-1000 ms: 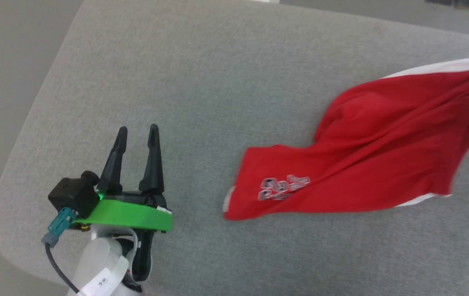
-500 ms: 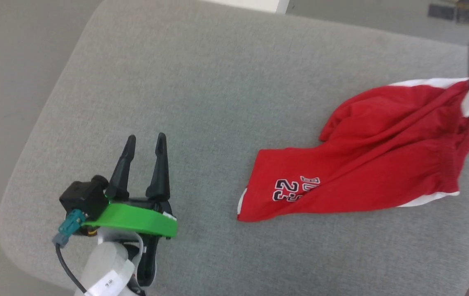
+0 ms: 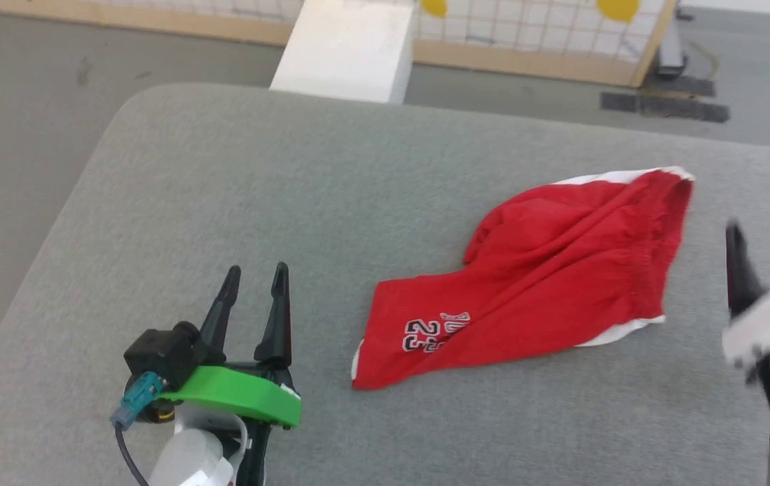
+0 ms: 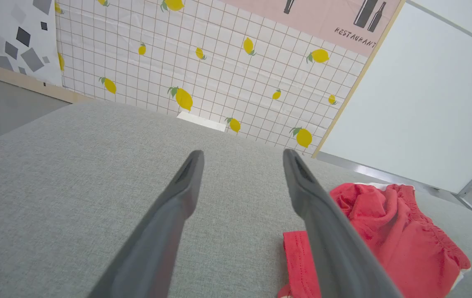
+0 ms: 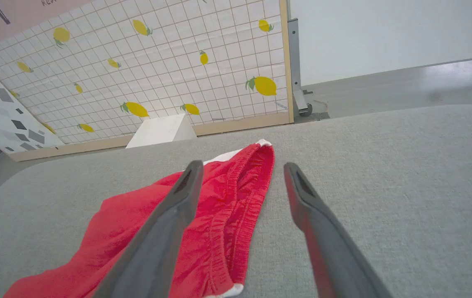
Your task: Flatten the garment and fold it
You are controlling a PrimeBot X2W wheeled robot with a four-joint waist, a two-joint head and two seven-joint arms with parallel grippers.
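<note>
Where grey woven cushion (image 3: 223, 202) spreads, rumpled red garment (image 3: 547, 277), gathered waistband (image 3: 658, 256).

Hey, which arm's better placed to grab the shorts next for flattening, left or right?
Probably right. The right gripper, jaws open, sits just beside the waistband of the shorts. The left gripper, also open, stands farther from them.

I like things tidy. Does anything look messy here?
Yes: the red shorts lie crooked and rumpled on the grey cushion, one leg bunched up instead of spread flat.
</note>
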